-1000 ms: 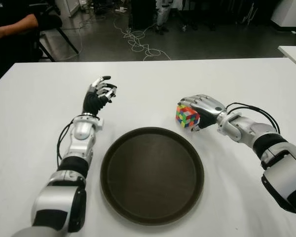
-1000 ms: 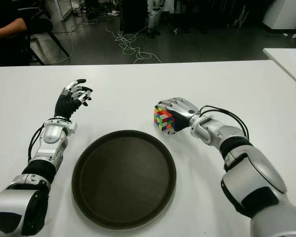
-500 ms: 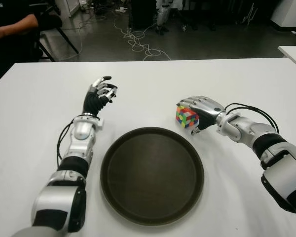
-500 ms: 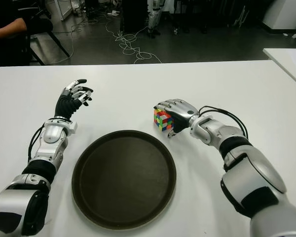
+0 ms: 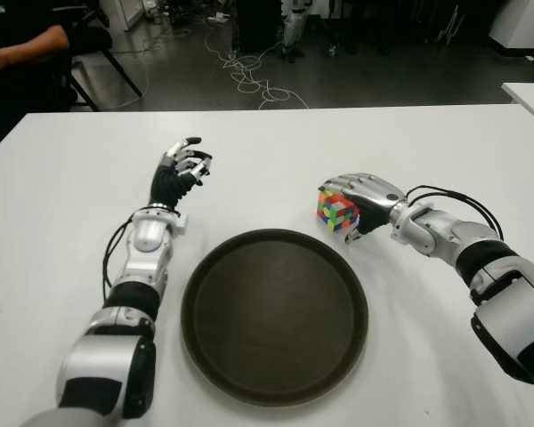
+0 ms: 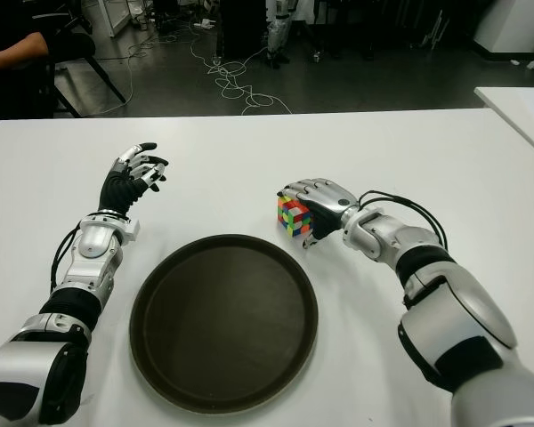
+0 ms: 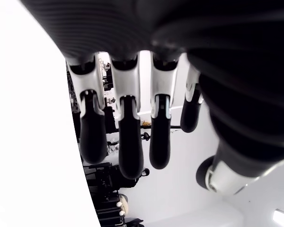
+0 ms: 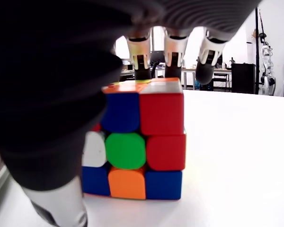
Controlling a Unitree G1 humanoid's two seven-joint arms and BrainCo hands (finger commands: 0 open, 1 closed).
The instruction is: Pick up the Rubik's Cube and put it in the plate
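Note:
The Rubik's Cube (image 5: 335,210) stands on the white table (image 5: 276,151), just beyond the far right rim of the dark brown round plate (image 5: 274,316). My right hand (image 5: 347,213) is cupped over it. In the right wrist view its fingers (image 8: 173,47) hook over the far top edge of the cube (image 8: 142,146), the thumb is at one side, and the cube's underside rests on the table. My left hand (image 5: 182,160) is held up to the left of the plate, fingers loosely spread and holding nothing.
The plate holds nothing. A person's arm (image 5: 18,44) and a chair show past the table's far left corner. Cables (image 5: 249,76) lie on the floor beyond the far edge. Another white table (image 5: 529,93) stands at the right.
My right hand has settled a little lower around the cube, the thumb moving slightly out. The cube has hardly shifted. The left hand is unchanged.

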